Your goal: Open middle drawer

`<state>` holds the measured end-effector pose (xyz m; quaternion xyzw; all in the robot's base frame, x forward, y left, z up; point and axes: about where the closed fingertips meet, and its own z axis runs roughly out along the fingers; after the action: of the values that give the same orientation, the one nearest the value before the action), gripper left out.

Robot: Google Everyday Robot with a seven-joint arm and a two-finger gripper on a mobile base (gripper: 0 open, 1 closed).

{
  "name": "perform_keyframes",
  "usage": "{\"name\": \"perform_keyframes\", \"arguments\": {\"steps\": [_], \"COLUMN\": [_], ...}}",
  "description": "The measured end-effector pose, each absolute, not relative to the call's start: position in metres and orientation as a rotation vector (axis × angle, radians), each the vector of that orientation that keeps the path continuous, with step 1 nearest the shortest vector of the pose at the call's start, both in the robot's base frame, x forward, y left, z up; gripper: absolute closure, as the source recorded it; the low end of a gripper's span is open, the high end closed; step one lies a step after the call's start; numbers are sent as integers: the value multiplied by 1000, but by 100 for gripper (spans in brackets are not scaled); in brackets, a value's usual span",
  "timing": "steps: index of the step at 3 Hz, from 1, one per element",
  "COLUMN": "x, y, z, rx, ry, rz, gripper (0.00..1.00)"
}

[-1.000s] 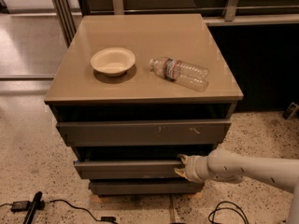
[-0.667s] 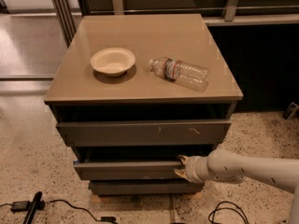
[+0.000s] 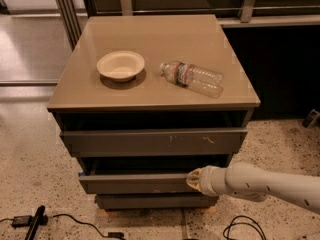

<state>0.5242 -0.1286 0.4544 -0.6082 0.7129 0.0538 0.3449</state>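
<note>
Camera view: arm [image 3: 270, 185] cut off at the right edge; drawer insides lost in shadow.
gripper [image 3: 194, 180]: at the front of the cabinet [image 3: 150, 34], touching the top edge of the middle drawer [image 3: 135, 183], right of centre; grip cannot be told.
middle drawer: second of the cabinet's three, slightly out.
bowl [image 3: 120, 65]: on the cabinet top, bottle [image 3: 192, 78] lying beside it.

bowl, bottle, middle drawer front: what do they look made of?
The bowl: cream and matte, likely paper or moulded fibre. The bottle: clear thin plastic, see-through, with a label band. The middle drawer: dark grey-brown front with a dull flat finish, probably laminate or painted board; cannot tell which. The gripper sits at its upper right edge.
</note>
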Motion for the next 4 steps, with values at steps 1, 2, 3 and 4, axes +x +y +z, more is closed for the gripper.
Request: {"name": "perform_keyframes", "arguments": {"steps": [1,2,3,4], "x": [524,524,524,524], "y": [-129,-129,-129,-129], "z": [454,454,454,454], "rx": [-1579,-1579,-1579,-1579], "ry": [1851,1851,1851,1851], "rz": [140,140,140,140], "gripper": [82,59,28,5]}}
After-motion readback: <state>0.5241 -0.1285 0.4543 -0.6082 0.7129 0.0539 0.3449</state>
